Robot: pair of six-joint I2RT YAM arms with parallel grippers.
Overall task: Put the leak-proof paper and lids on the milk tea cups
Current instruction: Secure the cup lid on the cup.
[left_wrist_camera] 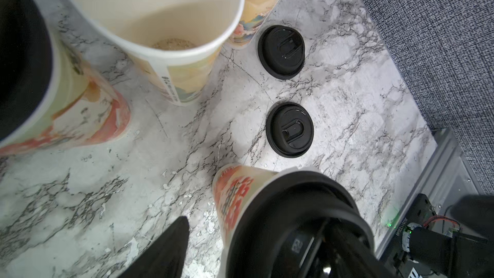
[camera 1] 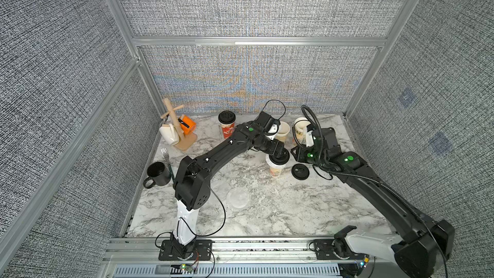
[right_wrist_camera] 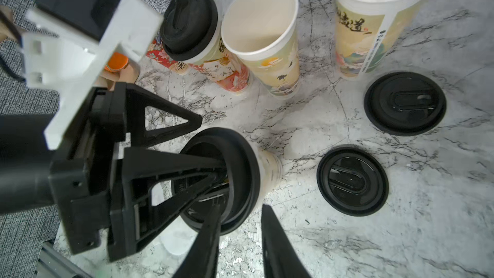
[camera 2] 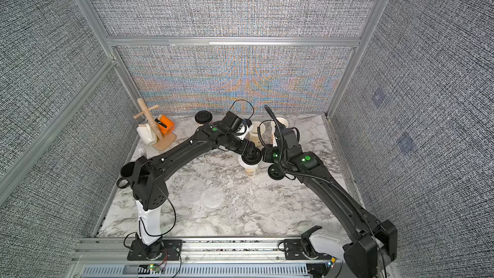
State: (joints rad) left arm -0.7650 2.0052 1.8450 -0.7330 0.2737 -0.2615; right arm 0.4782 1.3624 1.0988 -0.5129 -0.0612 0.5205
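Front of the table point(camera 1: 294, 209) is mostly open bar two film discs point(camera 1: 238, 197), but the back is jammed with cups point(camera 1: 282, 129), loose lids point(camera 1: 300, 171) and a mug rack point(camera 1: 179, 132).

In a top view the left arm point(camera 2: 184, 152) hides most of the mug point(camera 2: 126, 173). Lids cover the mouths of 3 cups point(camera 1: 276, 171); film beneath can be seen on some. The right wrist view's edge cuts the fingers point(right_wrist_camera: 205, 244) of the right end effector point(right_wrist_camera: 240, 207).

Black brush-written Chinese characters, not legible for certain, run across the tall beige printed paper cup point(right_wrist_camera: 355, 38), blurred red characters mark the red-orange printed paper cup point(left_wrist_camera: 235, 199), and "R2" shows on black plastic inside the black round lid point(left_wrist_camera: 267, 201)
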